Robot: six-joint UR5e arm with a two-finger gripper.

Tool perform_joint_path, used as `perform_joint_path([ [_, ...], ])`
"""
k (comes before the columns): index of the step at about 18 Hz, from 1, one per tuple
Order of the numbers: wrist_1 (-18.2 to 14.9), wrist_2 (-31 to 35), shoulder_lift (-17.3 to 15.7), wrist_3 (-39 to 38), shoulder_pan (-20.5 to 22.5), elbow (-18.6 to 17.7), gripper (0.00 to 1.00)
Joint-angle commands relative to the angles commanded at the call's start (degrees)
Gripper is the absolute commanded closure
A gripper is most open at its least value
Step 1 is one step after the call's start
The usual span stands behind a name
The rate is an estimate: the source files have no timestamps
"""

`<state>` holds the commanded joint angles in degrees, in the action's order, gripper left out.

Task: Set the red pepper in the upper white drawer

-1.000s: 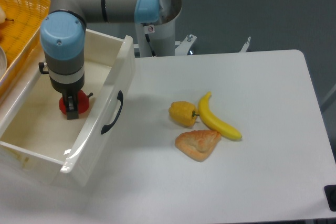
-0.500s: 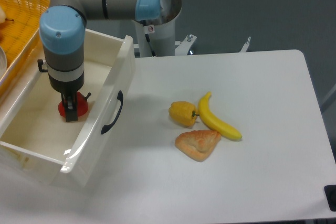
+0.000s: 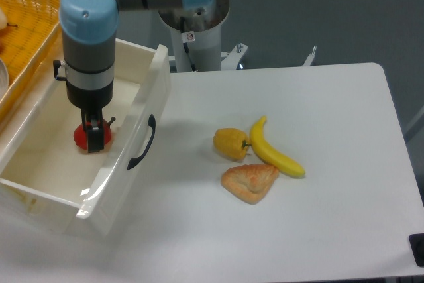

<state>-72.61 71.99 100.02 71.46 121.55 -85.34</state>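
Inside the upper white drawer the red pepper rests on the floor; gripper has lifted slightly, finger spacing indeterminate, so placement looks essentially complete.

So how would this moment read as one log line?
hand: over red pepper | pepper: inside upper white drawer | grip: unclear

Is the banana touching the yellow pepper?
Touching. The fixed camera shows the banana lying right against the yellow pepper's stem end, with no strip of white table between them.
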Motion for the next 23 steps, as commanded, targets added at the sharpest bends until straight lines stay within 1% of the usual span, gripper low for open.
perform_joint_path([
  [3,1.5,-2.21,-0.79,-3.77,2.02,0.09,0.09],
  [5,2.38,-2.56,-1.23,-7.9,2.99,0.44,0.09],
  [7,3.78,-2.56,-1.32,-12.9,4.74,0.61,0.07],
  [8,4.14,-2.47,-1.32,-14.49,6.06,0.7,0.03],
  [9,4.14,-2.47,-1.32,-14.77,7.46,0.7,0.0],
  [12,3.88,-1.25,-1.23,-15.3,10.98,0.53,0.0],
  [16,3.79,5.34,-0.44,-16.17,14.85,-0.35,0.0],
  [19,4.22,5.35,0.35,-15.57,20.29,-0.79,0.0],
  [22,4.23,5.35,1.14,-15.56,23.38,-0.97,0.0],
  [23,4.4,5.44,1.32,-15.56,23.82,-1.84,0.0],
])
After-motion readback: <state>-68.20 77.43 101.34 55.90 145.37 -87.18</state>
